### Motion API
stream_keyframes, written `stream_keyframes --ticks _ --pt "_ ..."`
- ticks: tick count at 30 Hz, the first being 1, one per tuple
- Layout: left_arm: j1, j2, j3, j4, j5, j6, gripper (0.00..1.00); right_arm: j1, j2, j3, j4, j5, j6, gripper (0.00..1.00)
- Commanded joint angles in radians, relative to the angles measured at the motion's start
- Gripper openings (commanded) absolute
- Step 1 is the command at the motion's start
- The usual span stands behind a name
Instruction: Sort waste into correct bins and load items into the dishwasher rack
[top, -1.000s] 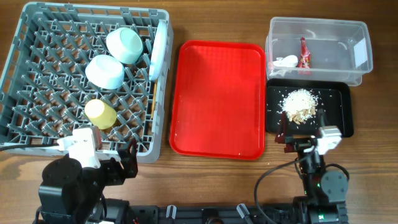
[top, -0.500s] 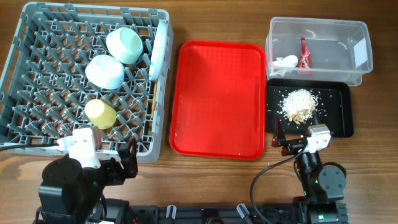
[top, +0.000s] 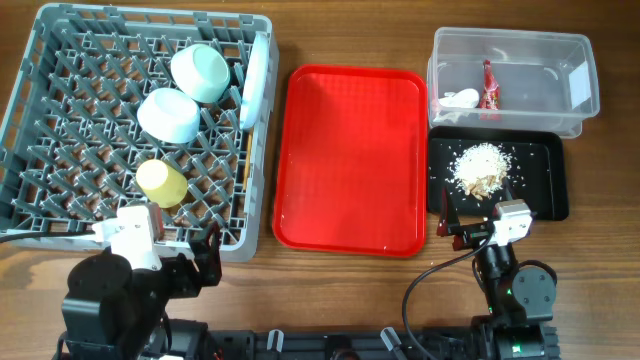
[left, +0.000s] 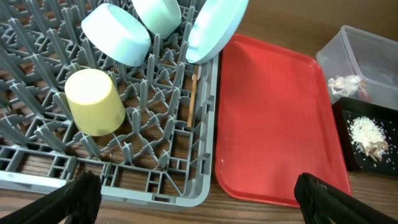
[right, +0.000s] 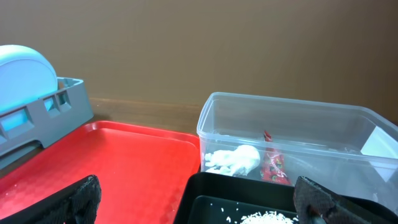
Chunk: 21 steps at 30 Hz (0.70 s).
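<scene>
The grey dishwasher rack (top: 150, 12) holds two pale green bowls (top: 200, 72) (top: 168, 114), a white plate (top: 256, 78) on edge, a yellow cup (top: 161, 182) and a wooden chopstick (left: 192, 96). The fork is not in view. The clear tub (top: 560, 45) holds the red wrapper (top: 489, 87) and the white tissue (top: 460, 98). The black tray (top: 540, 190) holds the beige food scraps (top: 481, 168). My left gripper (top: 185, 258) is open and empty at the rack's front right corner. My right gripper (top: 480, 232) is open and empty at the black tray's front edge.
The large red tray (top: 350, 160) lies between the rack and the two bins, with nothing on it. Bare wooden table shows along the front edge around both arms.
My right gripper has shifted a little to the left along the black tray's front edge, then stopped. The left arm has not moved.
</scene>
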<state>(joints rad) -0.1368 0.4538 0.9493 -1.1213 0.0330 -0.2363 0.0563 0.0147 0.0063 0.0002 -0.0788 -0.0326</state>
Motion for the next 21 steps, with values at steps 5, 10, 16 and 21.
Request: stream_keyframes --ticks 5,10,16,21 --pt "0.18 -0.211 -0.38 0.345 0.08 0.021 1.0 0.005 -0.01 -0.001 0.005 -0.018 -0.02 1.0" --pt "0.19 -0.388 -0.656 0.667 0.082 0.016 1.0 0.005 -0.01 -0.001 0.005 -0.018 -0.019 1.0" --pt "0.19 -0.451 -0.848 1.054 0.051 0.016 1.0 0.005 -0.01 -0.001 0.005 -0.018 -0.02 1.0" --pt "0.19 -0.451 -0.928 1.262 -0.026 0.017 1.0 0.005 -0.01 -0.001 0.005 -0.018 -0.019 1.0"
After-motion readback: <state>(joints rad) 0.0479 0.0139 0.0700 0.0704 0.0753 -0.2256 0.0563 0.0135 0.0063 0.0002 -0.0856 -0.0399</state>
